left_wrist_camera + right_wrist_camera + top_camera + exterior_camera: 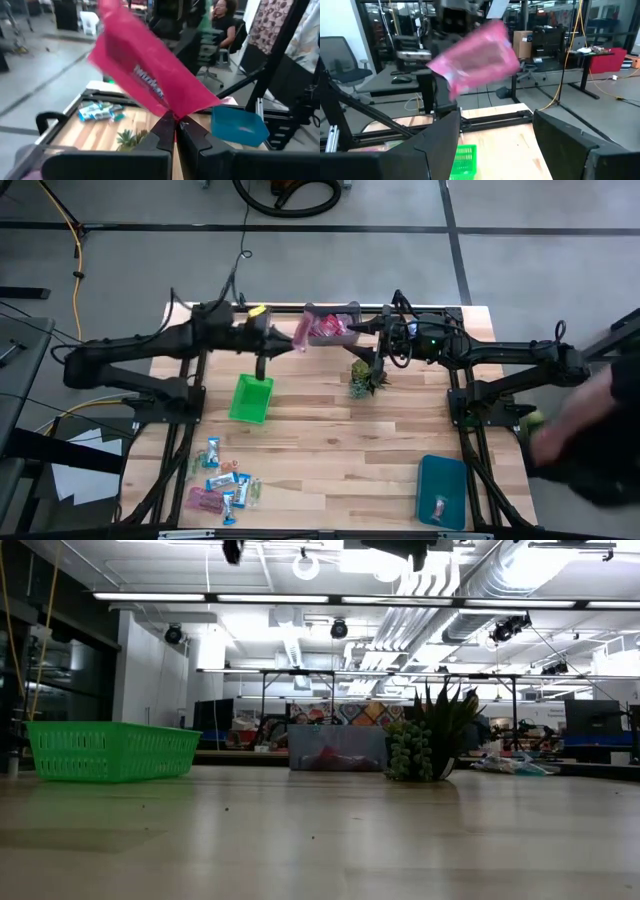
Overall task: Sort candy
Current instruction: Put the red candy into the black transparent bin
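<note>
My left gripper (295, 340) is shut on a pink wrapped candy (150, 75), high above the table beside the left end of the grey bin (333, 326). That bin holds pink candy. My right gripper (495, 145) stands open and level at the bin's right end (357, 328), facing the held candy (475, 57) with nothing between its fingers. A pile of blue-and-white and pink candy (222, 482) lies flat on the table near the front left. One candy (438, 507) lies in the blue bin (443, 490). My left gripper pinches the pink candy's wrapper by one edge (172, 112) between its two shut fingers. The fingers reach out about level. The wrapper sticks out beyond the fingertips, tilted, lifted clear of the table and the bins.
A green bin (250, 398) stands left of the table's middle, below my left gripper. A small spiky plant (367, 377) stands right of the middle. A person (590, 430) is at the table's right edge. Bare wood lies between the bins.
</note>
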Robot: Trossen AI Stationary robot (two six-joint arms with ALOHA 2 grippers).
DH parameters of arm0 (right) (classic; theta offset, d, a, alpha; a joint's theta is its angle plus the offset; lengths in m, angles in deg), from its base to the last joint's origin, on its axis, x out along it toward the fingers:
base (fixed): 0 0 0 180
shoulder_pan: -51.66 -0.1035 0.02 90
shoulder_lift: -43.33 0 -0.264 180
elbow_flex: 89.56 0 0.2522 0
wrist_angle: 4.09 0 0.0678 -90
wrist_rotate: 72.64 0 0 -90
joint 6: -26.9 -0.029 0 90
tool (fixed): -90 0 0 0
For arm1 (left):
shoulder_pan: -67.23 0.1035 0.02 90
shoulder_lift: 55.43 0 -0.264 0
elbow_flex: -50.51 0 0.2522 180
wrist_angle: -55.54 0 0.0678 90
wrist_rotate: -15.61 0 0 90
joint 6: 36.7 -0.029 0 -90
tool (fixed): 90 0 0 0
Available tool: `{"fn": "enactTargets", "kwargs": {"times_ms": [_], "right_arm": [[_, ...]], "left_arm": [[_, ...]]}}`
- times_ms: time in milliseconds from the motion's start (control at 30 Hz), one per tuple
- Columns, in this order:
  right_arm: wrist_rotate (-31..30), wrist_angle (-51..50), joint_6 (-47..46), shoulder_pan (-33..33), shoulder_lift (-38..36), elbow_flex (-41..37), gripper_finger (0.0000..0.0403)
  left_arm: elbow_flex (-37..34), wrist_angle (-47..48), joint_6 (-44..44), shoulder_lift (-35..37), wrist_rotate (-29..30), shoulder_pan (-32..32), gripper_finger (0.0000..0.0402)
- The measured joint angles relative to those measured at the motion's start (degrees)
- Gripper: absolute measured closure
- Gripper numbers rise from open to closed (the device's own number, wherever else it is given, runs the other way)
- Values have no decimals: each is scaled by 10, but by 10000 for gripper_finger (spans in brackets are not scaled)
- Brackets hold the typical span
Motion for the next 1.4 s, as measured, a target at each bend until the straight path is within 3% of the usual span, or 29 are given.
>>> {"fn": "enactTargets", "kwargs": {"times_ms": [200,567,667,800,1200,1400], "right_arm": [[7,0,-17,-1,0,0,153],[9,0,-26,-1,0,0,153],[9,1,-26,-1,0,0,153],[9,14,-26,-1,-4,0,153],[9,43,-26,-1,-6,0,153],[9,43,-28,-1,-6,0,153]], "left_arm": [[0,-5,-5,-49,-75,16,401],[0,-38,-3,-76,-73,-1,401],[0,-38,-5,-76,-48,0,401],[5,-38,-14,-93,38,6,401],[157,4,-54,-314,31,138,401],[195,18,-39,-417,61,184,401]]}}
